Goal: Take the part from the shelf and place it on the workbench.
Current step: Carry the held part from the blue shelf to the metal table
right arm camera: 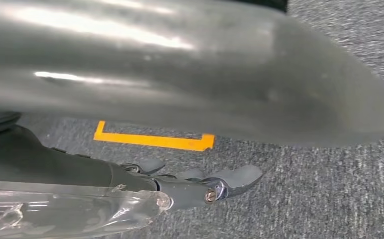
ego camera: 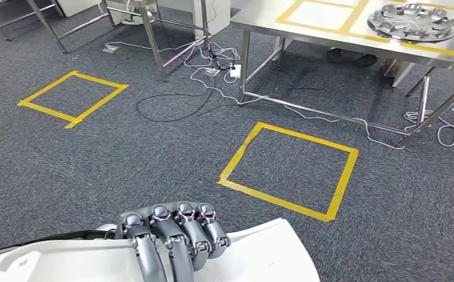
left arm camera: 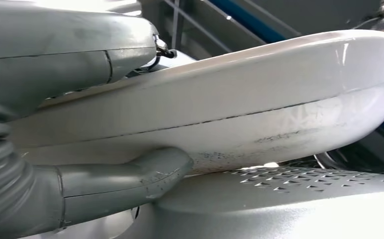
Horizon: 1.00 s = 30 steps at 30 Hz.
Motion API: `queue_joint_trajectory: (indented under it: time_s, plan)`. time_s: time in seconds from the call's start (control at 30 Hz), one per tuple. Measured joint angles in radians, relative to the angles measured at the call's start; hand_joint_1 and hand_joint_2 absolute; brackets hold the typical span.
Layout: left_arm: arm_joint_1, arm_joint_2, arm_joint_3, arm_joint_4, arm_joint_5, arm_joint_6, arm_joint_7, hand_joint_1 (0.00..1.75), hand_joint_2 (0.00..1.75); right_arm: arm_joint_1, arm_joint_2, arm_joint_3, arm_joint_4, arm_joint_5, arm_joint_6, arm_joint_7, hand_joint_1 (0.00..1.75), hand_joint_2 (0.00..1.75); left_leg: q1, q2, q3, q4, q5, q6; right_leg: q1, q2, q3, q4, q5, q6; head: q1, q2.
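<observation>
At the bottom of the head view we carry the part [ego camera: 254,252], a glossy white curved shell; our left hand [ego camera: 174,235] grasps it from above, fingers over its edge. Our right hand [right arm camera: 200,186]: grip unclear.

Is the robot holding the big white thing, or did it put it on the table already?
Holding it. The left robot hand wraps its fingers over the glossy white curved panel, with the steel workbench ahead across the carpet.

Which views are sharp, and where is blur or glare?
Head view: sharp, even light on the white part. Left wrist view: glare along the part's upper edge. Right wrist view: blurred, a bright streak on the big grey surface.
</observation>
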Motion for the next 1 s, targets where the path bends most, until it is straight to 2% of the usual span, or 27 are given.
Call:
queue_joint_trajectory:
  time_s: [0.03,0.1,0.13,0.17,0.2,0.27,0.3,0.33,0.37,0.4,0.43,0.47,0.5,0.57,0.6,0.63,0.67,0.7,0.77,0.8,0.83,0.87,0.9,0.93,1.0]
  plan:
    - [-0.001,0.000,0.000,0.000,0.000,0.000,0.001,1.75,1.75,-0.001,0.000,-0.001,0.000,0.000,0.000,0.000,0.00,0.00,-0.003,0.006,0.001,0.000,-0.001,-0.005,0.003,-0.004,0.007,-0.016,0.001,-0.006,-0.001,0.000]
    - [-0.003,-0.001,0.000,0.000,0.002,-0.001,0.002,1.75,1.75,-0.001,0.000,-0.004,0.000,0.000,-0.001,0.000,0.00,0.00,-0.003,0.019,0.003,-0.003,-0.002,-0.014,0.005,0.012,0.003,-0.016,0.002,-0.019,-0.002,0.000]
    - [-0.005,-0.001,-0.001,0.000,0.003,-0.002,0.003,1.75,1.75,0.000,0.000,-0.005,0.000,0.000,-0.001,0.000,0.00,0.00,-0.002,0.018,0.004,-0.002,-0.005,-0.020,0.004,0.020,0.002,-0.018,0.004,-0.024,-0.002,0.000]
    - [-0.006,-0.002,-0.001,0.000,0.004,-0.002,0.003,1.75,1.75,0.000,0.000,-0.006,0.000,-0.001,-0.001,0.000,0.00,0.00,-0.001,0.008,-0.002,0.012,-0.019,-0.025,0.002,0.028,0.002,-0.020,0.006,-0.030,-0.002,0.000]
    - [-0.007,-0.002,-0.001,0.000,0.004,-0.002,0.004,1.75,1.75,0.000,0.000,-0.007,0.000,-0.001,-0.001,-0.001,0.00,0.00,0.000,-0.007,-0.018,0.048,-0.044,-0.030,-0.001,0.036,0.002,-0.022,0.008,-0.035,-0.003,0.000]
    - [-0.008,-0.001,-0.001,0.000,0.005,-0.003,0.006,1.75,1.75,-0.002,0.000,-0.008,0.000,-0.003,-0.001,-0.001,0.00,0.00,0.002,-0.039,-0.080,0.177,-0.109,-0.035,-0.003,0.053,0.001,-0.023,0.009,-0.040,-0.004,0.000]
    - [-0.008,0.000,-0.001,0.001,0.005,-0.003,0.006,1.75,1.75,-0.003,0.000,-0.008,0.000,-0.004,0.000,-0.001,0.00,0.00,0.002,-0.045,-0.113,0.241,-0.131,-0.036,-0.003,0.063,0.000,-0.023,0.009,-0.041,-0.005,0.000]
    - [-0.008,0.001,-0.002,0.001,0.005,-0.003,0.006,1.75,1.75,-0.002,0.000,-0.008,0.000,-0.004,0.000,-0.001,0.00,0.00,0.002,-0.047,-0.134,0.277,-0.134,-0.037,-0.003,0.072,0.000,-0.023,0.009,-0.042,-0.005,0.000]
    - [-0.008,0.002,-0.002,0.001,0.005,-0.003,0.007,1.75,1.75,-0.002,0.000,-0.008,0.000,-0.004,0.001,-0.001,0.00,0.00,0.003,-0.048,-0.137,0.276,-0.117,-0.036,-0.004,0.083,0.000,-0.023,0.010,-0.041,-0.005,0.000]
    - [-0.008,0.002,-0.002,0.001,0.005,-0.003,0.008,1.75,1.75,-0.002,0.000,-0.008,0.000,-0.004,0.002,-0.002,0.00,0.00,0.004,-0.051,-0.121,0.238,-0.084,-0.036,-0.005,0.094,0.001,-0.023,0.011,-0.039,-0.005,0.000]
    - [-0.008,0.002,-0.003,0.001,0.005,-0.003,0.009,1.75,1.75,-0.002,0.000,-0.008,0.000,-0.004,0.003,-0.002,0.00,0.00,0.006,-0.061,-0.093,0.175,-0.045,-0.035,-0.007,0.105,0.001,-0.023,0.011,-0.037,-0.005,0.000]
    - [-0.009,0.002,-0.003,0.001,0.005,-0.003,0.010,1.75,1.75,-0.003,0.000,-0.008,0.000,-0.004,0.005,-0.003,0.00,0.00,0.009,-0.081,-0.062,0.107,-0.013,-0.034,-0.006,0.116,0.000,-0.021,0.012,-0.032,-0.005,0.000]
    - [-0.009,0.002,-0.004,0.001,0.005,-0.003,0.010,1.75,1.75,-0.004,0.000,-0.008,0.000,-0.004,0.006,-0.004,0.00,0.00,0.013,-0.100,-0.038,0.054,0.005,-0.032,-0.006,0.126,-0.003,-0.019,0.013,-0.026,-0.006,0.000]
    - [-0.010,0.002,-0.005,0.002,0.005,-0.002,0.013,1.75,1.75,-0.002,0.001,-0.008,0.000,-0.004,0.008,-0.005,0.00,0.00,0.014,-0.124,-0.021,0.011,0.010,-0.022,-0.008,0.141,-0.011,-0.021,0.018,-0.012,-0.007,0.000]
    - [-0.011,0.002,-0.006,0.002,0.005,-0.002,0.014,1.75,1.75,0.000,0.001,-0.008,0.000,-0.004,0.008,-0.006,0.00,0.00,0.013,-0.117,-0.021,0.008,0.011,-0.014,-0.010,0.148,-0.015,-0.025,0.022,-0.005,-0.007,0.000]
    - [-0.011,0.002,-0.007,0.002,0.005,-0.002,0.015,1.75,1.75,0.003,0.001,-0.008,0.000,-0.004,0.009,-0.007,0.00,0.00,0.013,-0.109,-0.021,0.006,0.013,-0.006,-0.012,0.146,-0.017,-0.026,0.023,0.001,-0.007,0.000]
    - [-0.012,0.001,-0.008,0.002,0.005,-0.001,0.016,1.75,1.75,0.005,0.002,-0.008,0.000,-0.003,0.009,-0.007,0.00,0.00,0.014,-0.100,-0.020,0.003,0.016,0.001,-0.011,0.133,-0.023,-0.017,0.016,0.005,-0.004,0.000]
    - [-0.012,0.000,-0.008,0.002,0.005,-0.001,0.017,1.75,1.75,0.004,0.002,-0.008,0.000,-0.003,0.009,-0.007,0.00,0.00,0.015,-0.090,-0.019,0.001,0.017,0.008,-0.009,0.112,-0.039,0.014,-0.004,0.008,-0.001,0.000]
    - [-0.011,0.000,-0.009,0.002,0.005,0.000,0.018,1.75,1.75,0.000,0.002,-0.008,0.000,-0.003,0.008,-0.008,0.00,0.00,0.012,-0.069,-0.019,0.001,0.017,0.015,-0.006,0.065,-0.095,0.137,-0.068,0.011,0.004,0.000]
    - [-0.011,0.000,-0.009,0.003,0.005,0.000,0.018,1.75,1.75,-0.002,0.003,-0.008,0.000,-0.003,0.008,-0.008,0.00,0.00,0.010,-0.058,-0.019,0.001,0.016,0.016,-0.006,0.054,-0.127,0.207,-0.097,0.012,0.004,0.000]
    - [-0.011,0.000,-0.009,0.003,0.005,0.001,0.018,1.75,1.75,-0.002,0.003,-0.008,0.000,-0.002,0.008,-0.008,0.00,0.00,0.008,-0.048,-0.019,0.001,0.016,0.017,-0.006,0.050,-0.146,0.251,-0.111,0.012,0.004,0.000]
    - [-0.011,0.001,-0.010,0.004,0.005,0.002,0.018,1.75,1.75,-0.001,0.003,-0.008,0.001,-0.002,0.007,-0.008,0.00,0.00,0.007,-0.038,-0.018,0.001,0.015,0.017,-0.006,0.048,-0.146,0.258,-0.106,0.011,0.004,0.000]
    - [-0.011,0.001,-0.010,0.005,0.005,0.002,0.018,1.75,1.75,0.001,0.003,-0.008,0.001,-0.002,0.007,-0.007,0.00,0.00,0.007,-0.030,-0.017,0.001,0.014,0.016,-0.005,0.046,-0.125,0.224,-0.084,0.010,0.004,0.000]
    - [-0.011,0.001,-0.010,0.005,0.005,0.003,0.018,1.75,1.75,0.001,0.003,-0.008,0.001,-0.001,0.007,-0.007,0.00,0.00,0.006,-0.022,-0.015,0.002,0.013,0.014,-0.005,0.038,-0.088,0.158,-0.053,0.008,0.005,0.000]
    - [-0.011,0.001,-0.010,0.005,0.004,0.004,0.018,1.75,1.75,-0.001,0.003,-0.008,0.001,-0.001,0.008,-0.007,0.00,0.00,0.002,-0.009,-0.012,0.003,0.009,0.007,0.000,0.009,-0.015,0.028,-0.011,0.001,0.004,0.000]
